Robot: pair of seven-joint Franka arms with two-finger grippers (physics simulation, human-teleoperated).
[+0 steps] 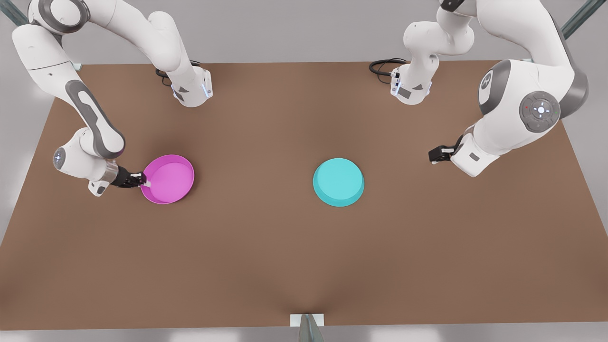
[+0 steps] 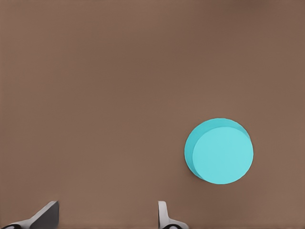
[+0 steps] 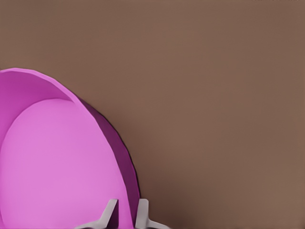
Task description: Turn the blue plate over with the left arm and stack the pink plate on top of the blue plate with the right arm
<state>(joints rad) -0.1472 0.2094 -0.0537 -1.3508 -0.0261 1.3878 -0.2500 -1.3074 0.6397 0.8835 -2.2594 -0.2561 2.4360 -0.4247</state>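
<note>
Distance mattered most: the right claw [image 1: 142,179] was clamped on the rim of the pink plate [image 1: 168,178], tilted off the tabletop [image 1: 266,247], with the upside-down blue plate [image 1: 338,182] well to the left of it, while the left claw [image 1: 433,156], fingers apart, waited beside that blue plate.

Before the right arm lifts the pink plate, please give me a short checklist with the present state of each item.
1. Blue plate flipped, base up: ok.
2. Right gripper fingers pinch the pink plate rim: ok.
3. Left gripper away from the blue plate, fingers open: ok.
4. Table between the plates free: ok.
5. Grip firm enough for lifting: cannot tell.
</note>
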